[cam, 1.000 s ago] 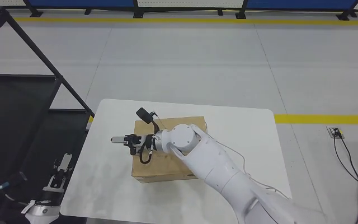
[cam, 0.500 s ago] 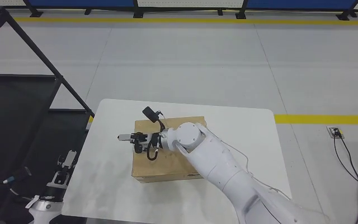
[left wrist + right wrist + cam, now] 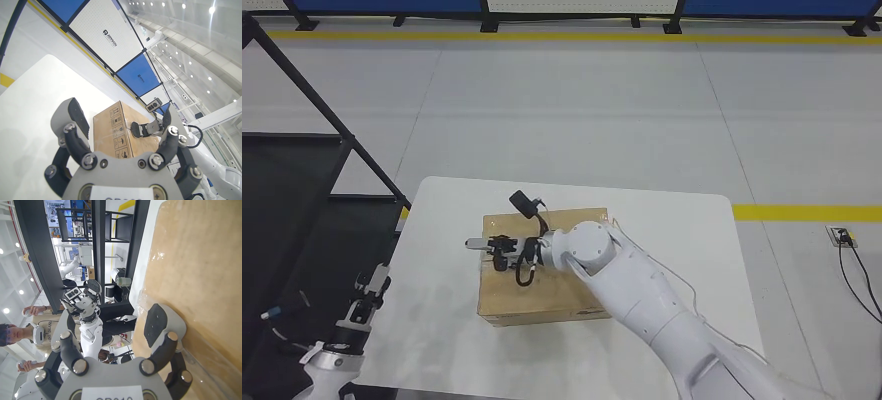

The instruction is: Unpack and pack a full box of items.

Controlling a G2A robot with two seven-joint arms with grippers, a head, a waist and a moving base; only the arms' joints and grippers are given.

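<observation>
Taped cardboard box (image 3: 514, 300) closed on white table (image 3: 432, 285); contents hidden

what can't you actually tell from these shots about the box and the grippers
Contents of the box: closed and taped, so its cardboard hides them in all views.
Part of the box top, top view: covered by the right arm.
Whether the right gripper touches the box, right wrist view: one finger lies close over it, contact unclear.
Left gripper, top view: too small to judge its fingers.
</observation>
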